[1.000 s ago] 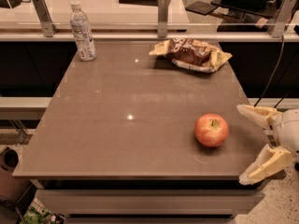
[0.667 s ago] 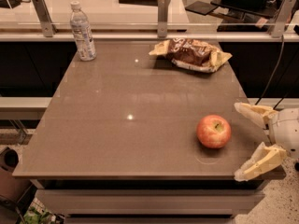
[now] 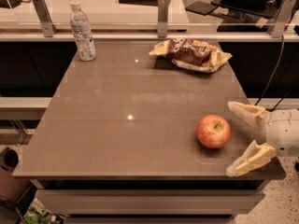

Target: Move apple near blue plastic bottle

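Near right on the brown tabletop [image 3: 117,125], we see the cream two-finger gripper [image 3: 232,139] spread beside the round red-orange apple [image 3: 213,131]; crumpled brown snack bag [image 3: 191,53] beyond, clear white-capped plastic bottle [image 3: 82,31] far left.

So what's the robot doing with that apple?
The robot's pincer is at the right edge of the table. It is open, and the apple sits just in front of it. It isn't holding the apple yet. The bottle stands far away at the back left corner, and a snack bag lies at the back. The apple's trip to the bottle hasn't started.
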